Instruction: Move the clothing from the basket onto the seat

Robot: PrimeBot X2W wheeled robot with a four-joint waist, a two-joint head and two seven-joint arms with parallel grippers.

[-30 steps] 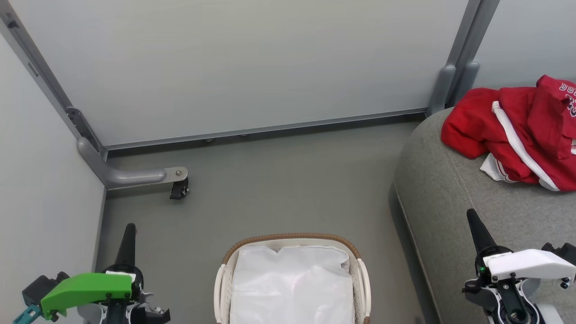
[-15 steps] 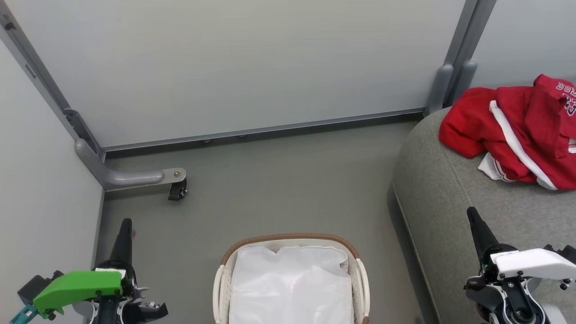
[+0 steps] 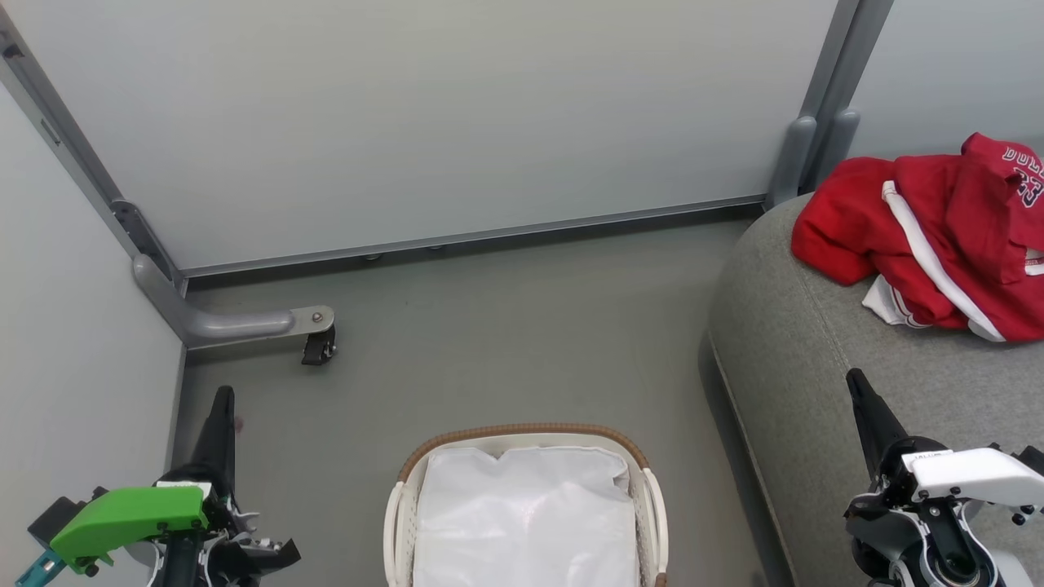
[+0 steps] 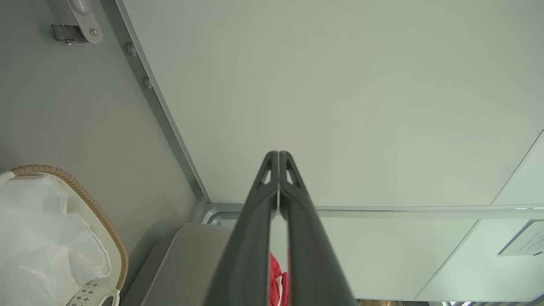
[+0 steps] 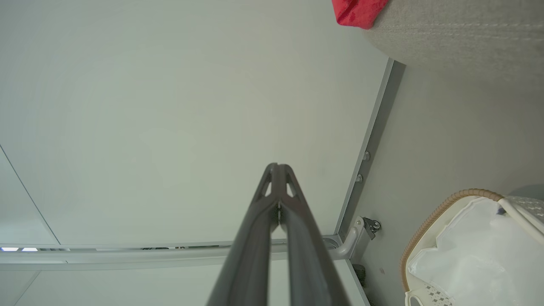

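The red clothing (image 3: 930, 244) with white bands lies in a heap on the grey seat (image 3: 807, 367) at the right. A corner of the clothing (image 5: 357, 12) and the seat (image 5: 459, 38) also appear in the right wrist view. The basket (image 3: 522, 436) stands on the floor at the bottom centre, with nothing but its white liner (image 3: 526, 522) showing inside. My left gripper (image 3: 222, 398) is shut and empty, low at the left of the basket. My right gripper (image 3: 855, 379) is shut and empty over the seat's front part, apart from the clothing.
Pale partition panels (image 3: 424, 114) close off the back and left. A grey panel foot with a black castor (image 3: 318, 349) sits on the floor at the left. Bare grey floor (image 3: 506, 342) lies between basket, panels and seat.
The whole head view has shifted a little, so the camera moved. Both grippers stay shut and sit slightly higher and more apart in the view. The clothing has not moved on the seat.
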